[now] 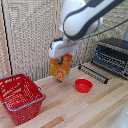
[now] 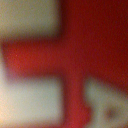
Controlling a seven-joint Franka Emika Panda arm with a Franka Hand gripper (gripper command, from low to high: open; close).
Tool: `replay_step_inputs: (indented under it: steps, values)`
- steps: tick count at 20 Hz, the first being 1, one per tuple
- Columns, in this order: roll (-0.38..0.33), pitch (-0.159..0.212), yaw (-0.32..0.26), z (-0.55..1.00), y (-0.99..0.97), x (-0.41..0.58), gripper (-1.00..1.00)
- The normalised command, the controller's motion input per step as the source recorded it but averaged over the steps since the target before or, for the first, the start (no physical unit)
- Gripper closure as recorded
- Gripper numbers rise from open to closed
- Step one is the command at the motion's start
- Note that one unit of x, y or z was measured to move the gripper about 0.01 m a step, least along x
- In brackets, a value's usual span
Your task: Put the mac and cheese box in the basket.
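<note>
The orange-yellow mac and cheese carton (image 1: 60,68) with red markings hangs upright under my white gripper (image 1: 61,56), lifted a little above the wooden table. The gripper is shut on the carton's top; its fingers are mostly hidden behind the box. The red mesh basket (image 1: 20,97) with a blue-grey rim stands on the table at the exterior view's left, apart from the carton. The wrist view is filled with a blurred red and cream close-up of the carton (image 2: 75,55).
A small red bowl (image 1: 83,85) lies on the table just to the exterior view's right of the carton. A toaster oven (image 1: 112,56) stands at the back right with a dark rack (image 1: 93,73) in front of it. A slatted wall (image 1: 30,35) is behind.
</note>
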Motion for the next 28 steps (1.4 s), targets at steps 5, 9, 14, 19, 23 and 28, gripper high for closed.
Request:
replay_step_inputs:
  steps: [5,9,14,19,23,28]
  values:
    - [0.000,0.144,0.005,0.92,0.38,0.843,1.00]
    - [0.000,0.149,0.005,0.87,0.68,0.529,1.00]
    - [0.006,0.118,0.014,0.76,0.86,0.196,1.00]
    - [0.000,0.093,0.001,0.48,0.92,0.018,1.00]
    - [-0.012,0.115,0.000,0.05,0.98,0.004,1.00]
    - [-0.028,0.111,0.000,-0.22,1.00,0.083,1.00]
